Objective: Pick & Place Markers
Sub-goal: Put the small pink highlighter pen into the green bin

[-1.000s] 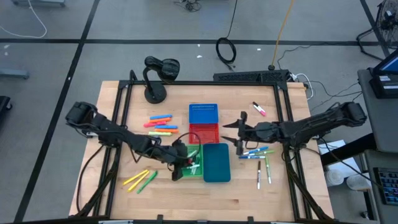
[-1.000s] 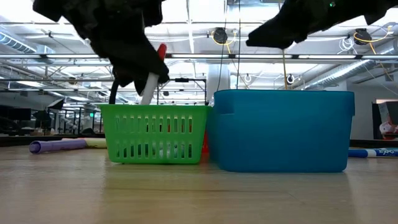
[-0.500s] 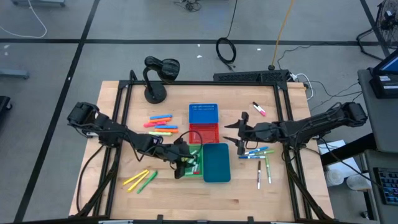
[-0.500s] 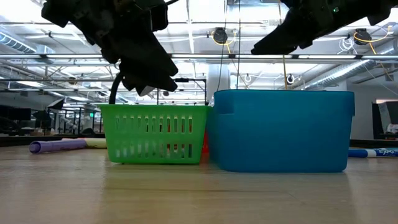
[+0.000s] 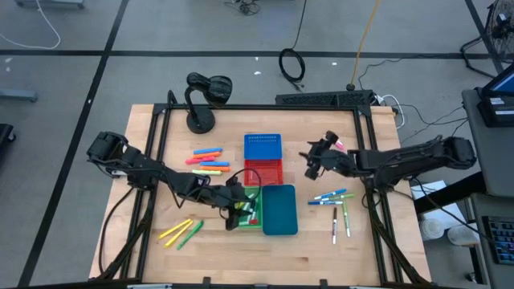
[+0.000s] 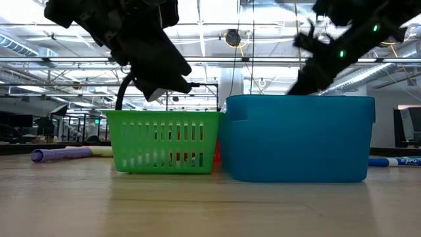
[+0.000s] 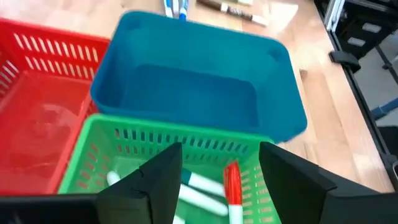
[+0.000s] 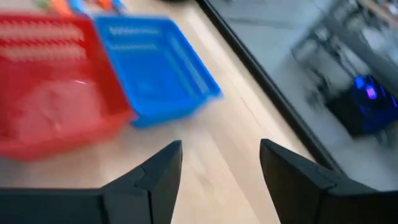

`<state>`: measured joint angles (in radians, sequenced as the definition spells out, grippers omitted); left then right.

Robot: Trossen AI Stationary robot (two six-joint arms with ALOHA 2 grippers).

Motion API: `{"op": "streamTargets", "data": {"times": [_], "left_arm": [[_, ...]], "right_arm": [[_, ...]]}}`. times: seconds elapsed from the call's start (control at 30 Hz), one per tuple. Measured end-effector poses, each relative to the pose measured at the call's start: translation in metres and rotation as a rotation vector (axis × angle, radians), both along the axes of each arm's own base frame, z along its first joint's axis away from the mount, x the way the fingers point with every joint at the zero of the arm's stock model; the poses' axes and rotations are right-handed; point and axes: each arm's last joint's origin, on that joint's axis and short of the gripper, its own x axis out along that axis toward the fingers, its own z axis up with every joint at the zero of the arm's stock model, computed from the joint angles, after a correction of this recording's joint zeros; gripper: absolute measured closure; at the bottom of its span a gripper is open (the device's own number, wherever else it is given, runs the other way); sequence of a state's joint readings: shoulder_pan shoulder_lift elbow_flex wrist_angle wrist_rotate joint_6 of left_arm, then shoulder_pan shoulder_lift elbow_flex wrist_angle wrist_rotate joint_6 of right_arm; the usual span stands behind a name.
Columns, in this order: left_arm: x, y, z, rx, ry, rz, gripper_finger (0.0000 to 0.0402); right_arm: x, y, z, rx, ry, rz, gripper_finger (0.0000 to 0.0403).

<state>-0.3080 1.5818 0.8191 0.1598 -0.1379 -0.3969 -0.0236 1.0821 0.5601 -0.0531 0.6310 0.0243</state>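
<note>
Landmark: green basket (image 5: pixel 250 210), on the desk (image 5: pixel 241 257) beside the teal bin (image 5: pixel 279 210).

Markers: red-capped marker (image 7: pixel 232 186) and white-bodied markers (image 7: pixel 202 186) lie inside the green basket, below and between the left jaws, touching neither. Orange, pink and yellow markers (image 5: pixel 209 160) lie on the desk beyond the green basket, beside the blue basket (image 5: pixel 263 147). Yellow and green markers (image 5: pixel 181 232) lie on the desk near the green basket's outer side. Blue and green markers (image 5: pixel 336 205) lie past the teal bin. One pink-capped marker (image 5: pixel 334 141) lies near the right gripper.

Left gripper (image 5: pixel 235 213): above the green basket's rim, jaws released and spread, empty. Arm stretched low across the desk from its left edge, wrist angled down into the basket.

Right gripper (image 5: pixel 312 163): well apart from the green basket, raised beside the red basket (image 5: pixel 263 171), jaws spread wide, empty. Arm extended from the desk's right side.
</note>
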Motion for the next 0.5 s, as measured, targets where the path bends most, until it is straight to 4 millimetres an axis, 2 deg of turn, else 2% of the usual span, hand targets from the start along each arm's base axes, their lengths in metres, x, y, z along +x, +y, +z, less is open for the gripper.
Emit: {"op": "streamTargets", "data": {"times": [0.17,0.33,0.5], "left_arm": [[0.001,0.000,0.001,-0.001,-0.013,0.002,0.0187],[0.001,0.000,0.001,0.015,-0.021,-0.011,0.0186],[0.001,0.000,0.002,0.017,-0.025,-0.013,0.0193]], "right_arm": [[-0.020,-0.030,-0.018,0.113,0.091,-0.252,0.0213],[-0.040,-0.051,-0.027,0.208,0.140,-0.483,0.0223],[-0.052,-0.064,-0.036,0.297,0.135,-0.564,0.0223]]}}
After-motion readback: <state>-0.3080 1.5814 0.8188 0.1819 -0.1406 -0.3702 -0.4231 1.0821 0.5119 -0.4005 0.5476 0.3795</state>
